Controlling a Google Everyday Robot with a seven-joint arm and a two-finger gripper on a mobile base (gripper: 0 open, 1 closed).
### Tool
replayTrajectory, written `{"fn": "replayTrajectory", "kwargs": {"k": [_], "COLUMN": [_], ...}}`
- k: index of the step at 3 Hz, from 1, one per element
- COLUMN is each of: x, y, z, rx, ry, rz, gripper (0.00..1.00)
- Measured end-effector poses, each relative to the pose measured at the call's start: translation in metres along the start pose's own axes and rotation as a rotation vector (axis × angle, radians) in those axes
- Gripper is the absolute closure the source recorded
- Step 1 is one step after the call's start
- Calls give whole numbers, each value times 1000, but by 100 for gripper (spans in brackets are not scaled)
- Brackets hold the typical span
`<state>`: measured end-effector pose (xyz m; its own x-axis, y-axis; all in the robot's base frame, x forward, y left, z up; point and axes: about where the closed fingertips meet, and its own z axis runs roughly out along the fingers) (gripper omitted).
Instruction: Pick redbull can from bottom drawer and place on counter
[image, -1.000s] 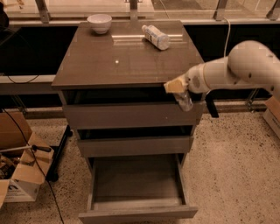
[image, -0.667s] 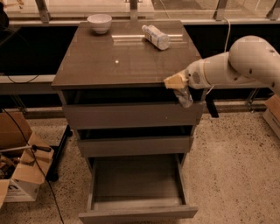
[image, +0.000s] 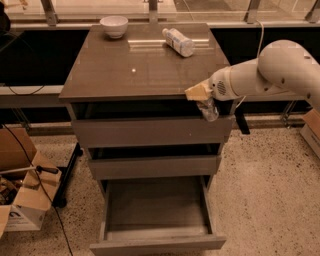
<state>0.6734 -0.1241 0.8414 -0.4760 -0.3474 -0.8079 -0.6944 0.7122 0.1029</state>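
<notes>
Right now we are holding our gripper (image: 200, 94) at the counter's (image: 125, 75) front right corner, clamping the can (image: 208, 109), which is hanging tilted before the top drawer (image: 150, 132). Below, the bottom drawer (image: 155, 212) is standing open.

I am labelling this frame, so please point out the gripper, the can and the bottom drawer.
gripper (image: 199, 94): camera view, between its fingers, at the right front edge of the counter (image: 140, 70).
can (image: 209, 110): camera view, its silvery side, held under the gripper.
bottom drawer (image: 155, 206): camera view, its bare floor.
</notes>
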Motion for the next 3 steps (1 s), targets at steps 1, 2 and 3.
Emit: {"fn": "replayTrajectory", "kwargs": {"k": [1, 2, 3], "x": [-19, -44, -69], "y": [13, 32, 51], "z": [-7, -23, -52], "rx": [-73, -209, -282], "ry": [-58, -122, -165], "rz": [7, 14, -7], "gripper": [100, 100, 100]}}
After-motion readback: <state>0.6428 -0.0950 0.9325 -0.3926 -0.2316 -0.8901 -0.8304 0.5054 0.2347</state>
